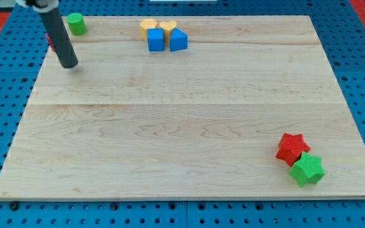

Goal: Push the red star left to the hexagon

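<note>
The red star point(292, 147) lies at the view's lower right, touching a green star point(307, 169) just below and right of it. My tip point(69, 64) rests on the board at the view's upper left, far from the red star. A red block point(50, 43) is mostly hidden behind the rod, and its shape cannot be made out. A yellow hexagon point(147, 26) sits at the top middle. A round-looking green block point(76, 23) sits at the top left, just above and right of the rod.
A yellow heart point(168, 27) sits beside the yellow hexagon. Two blue blocks point(155, 39) point(178, 40) lie just below that pair. The wooden board point(182, 120) lies on a blue perforated table.
</note>
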